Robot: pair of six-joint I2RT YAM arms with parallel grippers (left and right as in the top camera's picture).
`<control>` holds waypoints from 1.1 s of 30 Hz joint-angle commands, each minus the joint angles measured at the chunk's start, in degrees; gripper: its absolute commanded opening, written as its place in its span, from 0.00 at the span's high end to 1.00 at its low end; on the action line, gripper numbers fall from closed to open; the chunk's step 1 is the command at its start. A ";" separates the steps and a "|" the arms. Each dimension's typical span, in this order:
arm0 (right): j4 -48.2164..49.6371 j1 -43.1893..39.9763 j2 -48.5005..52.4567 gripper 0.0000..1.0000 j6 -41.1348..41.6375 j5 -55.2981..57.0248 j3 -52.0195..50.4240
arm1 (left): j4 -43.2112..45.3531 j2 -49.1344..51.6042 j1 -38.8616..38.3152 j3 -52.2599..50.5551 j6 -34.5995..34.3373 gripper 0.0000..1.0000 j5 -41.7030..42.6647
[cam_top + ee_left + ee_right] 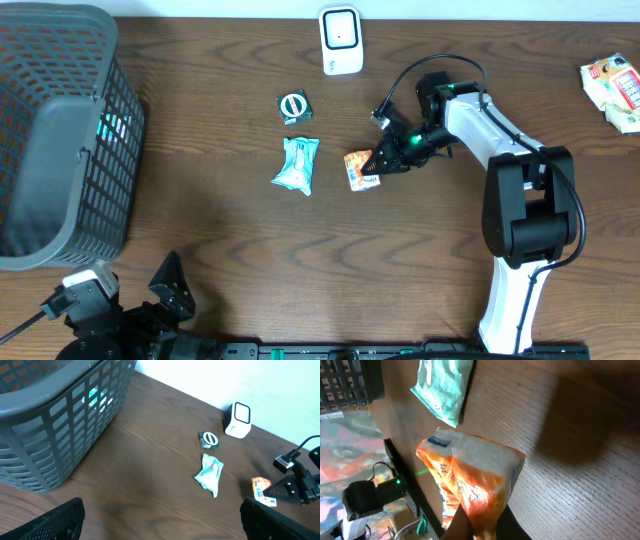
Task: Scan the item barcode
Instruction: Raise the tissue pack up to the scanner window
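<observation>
The wooden counter (230,240) carries a large grey mesh basket (115,170), which stands far to the left of the right gripper (382,163) and just ahead of the left gripper (165,527). The white-and-black right arm (500,140) reaches in from the counter's right side. Only the overhead view takes in a red-and-white packet (615,90) at the far right edge, well behind that arm's elbow. Only the left wrist view shows the left gripper's own two dark fingers (55,520) standing wide apart at the frame's bottom corners, with nothing between them. The right wrist view alone shows the grip up close: the right gripper's jaws are pinched together on the crimped end of an orange snack packet (470,470), which stands out from the fingertips with a small blue label at its far end. In the overhead view the packet sits at the gripper's tip, over the counter. A white barcode scanner (341,40) stands upright beyond and a little left of the right gripper, well apart from the packet. A pale teal packet (297,165) lies near the held packet, just beyond the gripper's tip. A small dark green round-faced item (294,105) lies between the teal packet and the scanner.
</observation>
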 commanded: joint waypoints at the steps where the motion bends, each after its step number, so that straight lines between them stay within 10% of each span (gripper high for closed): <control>1: 0.04 0.02 -1.75 0.99 1.90 -1.62 3.23 | 0.04 -0.09 0.24 -0.28 -0.52 0.02 -0.98; 33: 13.00 0.98 -1.75 0.99 19.17 0.79 21.09 | 0.04 -0.09 0.24 -0.28 -0.52 0.02 -0.96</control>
